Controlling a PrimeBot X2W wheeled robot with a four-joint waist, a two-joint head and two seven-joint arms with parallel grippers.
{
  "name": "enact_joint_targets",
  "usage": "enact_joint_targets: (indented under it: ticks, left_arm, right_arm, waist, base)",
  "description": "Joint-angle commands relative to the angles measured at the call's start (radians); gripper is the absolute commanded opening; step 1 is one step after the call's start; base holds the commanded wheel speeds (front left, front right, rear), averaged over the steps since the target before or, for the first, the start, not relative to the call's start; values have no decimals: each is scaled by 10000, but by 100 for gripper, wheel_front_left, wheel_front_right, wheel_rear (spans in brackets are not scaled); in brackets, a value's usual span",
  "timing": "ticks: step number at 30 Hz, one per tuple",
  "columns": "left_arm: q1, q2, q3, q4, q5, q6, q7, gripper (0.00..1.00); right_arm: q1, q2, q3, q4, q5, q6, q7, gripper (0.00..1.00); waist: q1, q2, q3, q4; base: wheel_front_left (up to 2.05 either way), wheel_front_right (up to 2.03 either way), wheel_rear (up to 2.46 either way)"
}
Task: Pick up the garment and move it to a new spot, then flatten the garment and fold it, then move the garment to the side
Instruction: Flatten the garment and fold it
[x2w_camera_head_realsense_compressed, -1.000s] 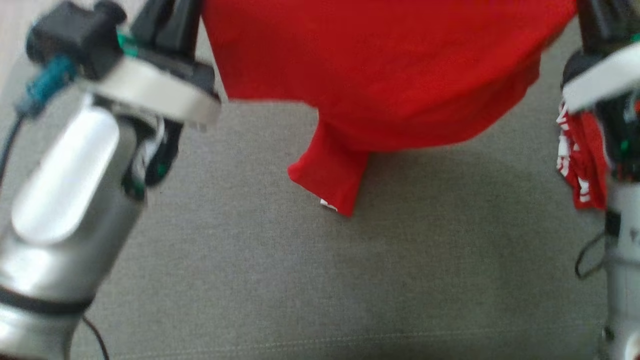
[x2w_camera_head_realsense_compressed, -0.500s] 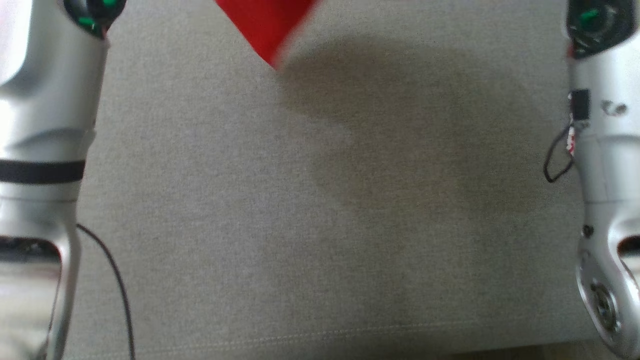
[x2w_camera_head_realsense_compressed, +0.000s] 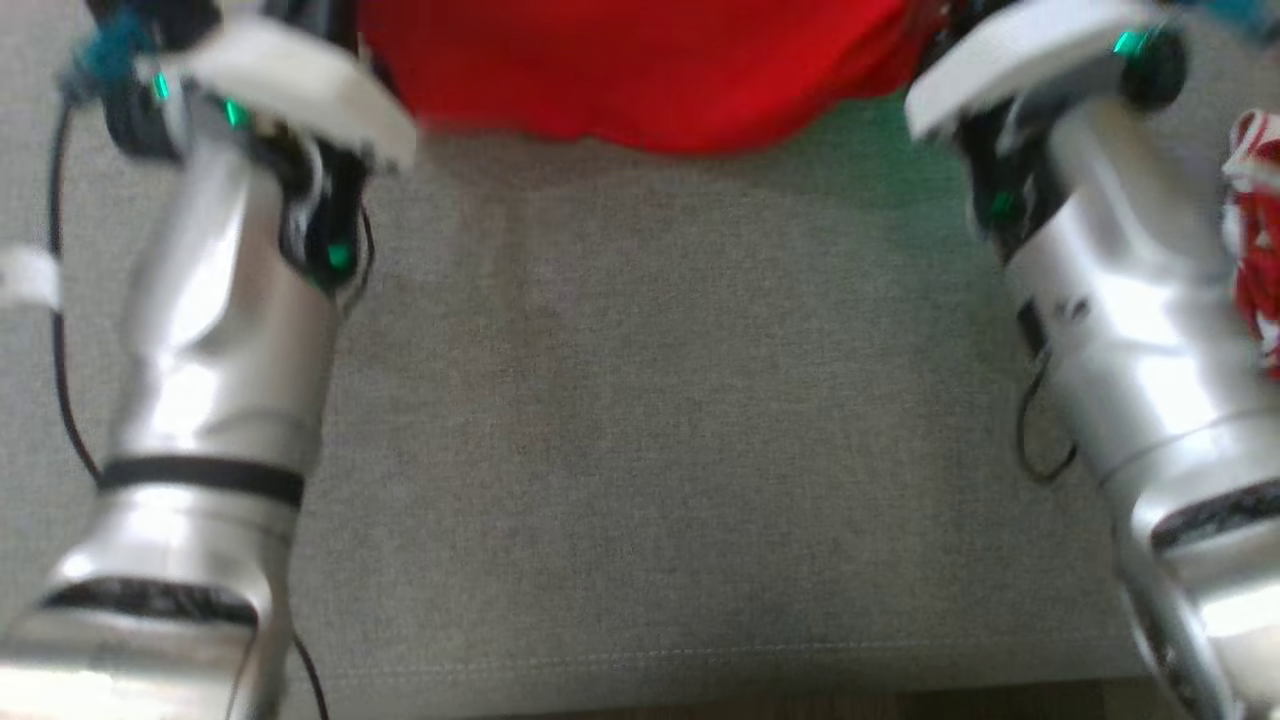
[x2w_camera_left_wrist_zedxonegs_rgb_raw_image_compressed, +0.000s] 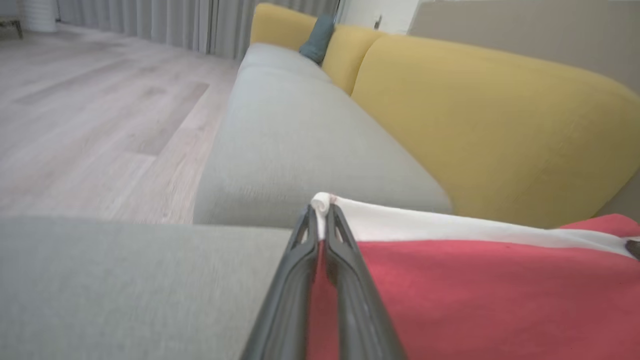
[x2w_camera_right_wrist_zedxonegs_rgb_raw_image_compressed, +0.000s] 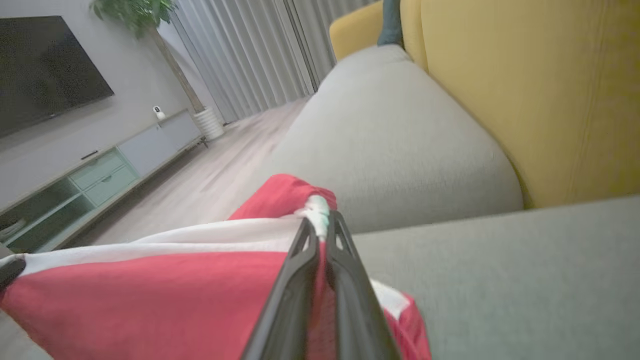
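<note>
My left gripper (x2w_camera_left_wrist_zedxonegs_rgb_raw_image_compressed: 322, 216) is clamped tight on the white hem of the red garment (x2w_camera_left_wrist_zedxonegs_rgb_raw_image_compressed: 475, 295), and my right gripper (x2w_camera_right_wrist_zedxonegs_rgb_raw_image_compressed: 322, 224) pinches the same white edge at its other end. The cloth stretches between them over the grey seat cushion (x2w_camera_head_realsense_compressed: 640, 450); whether it touches the cushion I cannot tell. Behind the seat rises a yellow backrest (x2w_camera_left_wrist_zedxonegs_rgb_raw_image_compressed: 490, 115), with a teal pillow (x2w_camera_left_wrist_zedxonegs_rgb_raw_image_compressed: 316, 40) farther along. Beyond the sofa lie a pale wood floor (x2w_camera_left_wrist_zedxonegs_rgb_raw_image_compressed: 90, 125), grey curtains (x2w_camera_right_wrist_zedxonegs_rgb_raw_image_compressed: 250, 55), a low cabinet (x2w_camera_right_wrist_zedxonegs_rgb_raw_image_compressed: 100, 170), a dark screen (x2w_camera_right_wrist_zedxonegs_rgb_raw_image_compressed: 40, 65) and a potted plant (x2w_camera_right_wrist_zedxonegs_rgb_raw_image_compressed: 135, 12).
</note>
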Motion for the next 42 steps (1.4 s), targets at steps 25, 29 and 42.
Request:
enact_joint_targets:
  ticks: [25,29,42]
  left_arm:
    - [8260,-80,2211,-6702,2152,-360,-51,0]
    - [9324,-91,2250,-7335,2271,-325,-51,0]
    - [10230,9,2036,-8289,2229,-109,82,0]
  right_arm:
    - [8686,-251,-1295,-6446,-1516,-9,-247,0]
    - [9990,-7,-1869,-7773,-2026,-9,305,0]
    - [11870,338,-2608,-10188,-2538,-9,1793,0]
  waist:
    - [-1,0,-1592,-23]
    - [-1,0,-1926,-61]
    - [-1,0,-2065,-275]
  base:
    - [0,0,0]
    - [0,0,0]
    - [0,0,0]
